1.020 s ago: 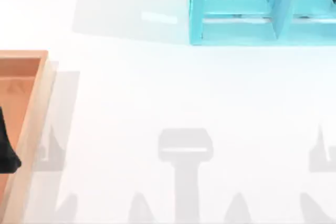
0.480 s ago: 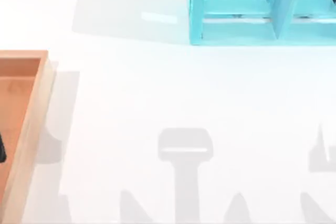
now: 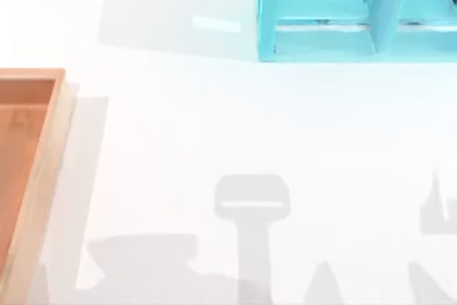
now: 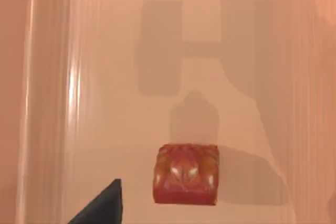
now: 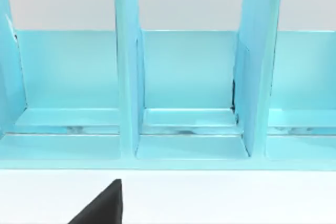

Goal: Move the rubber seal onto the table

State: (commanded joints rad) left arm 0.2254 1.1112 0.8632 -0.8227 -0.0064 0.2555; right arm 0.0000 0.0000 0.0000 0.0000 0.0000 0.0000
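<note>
The rubber seal, a small tan-orange block with a dark red top, stands upright on the orange-brown floor of the wooden tray. My left gripper looks straight down on it from above. Its one visible dark fingertip sits off to the side of the seal, apart from it, and nothing is held. In the top view the tray lies at the left edge of the white table. My right gripper is parked facing the shelf, with one dark fingertip in view and nothing in its grasp.
A turquoise shelf unit with upright dividers stands at the table's back right. The tray's pale rim rises between its floor and the table. Arm shadows fall along the table's front edge.
The dark part of my left arm at the top view's left edge, over the tray, has slipped out of that view. Its shadow along the front edge has shifted and widened.
</note>
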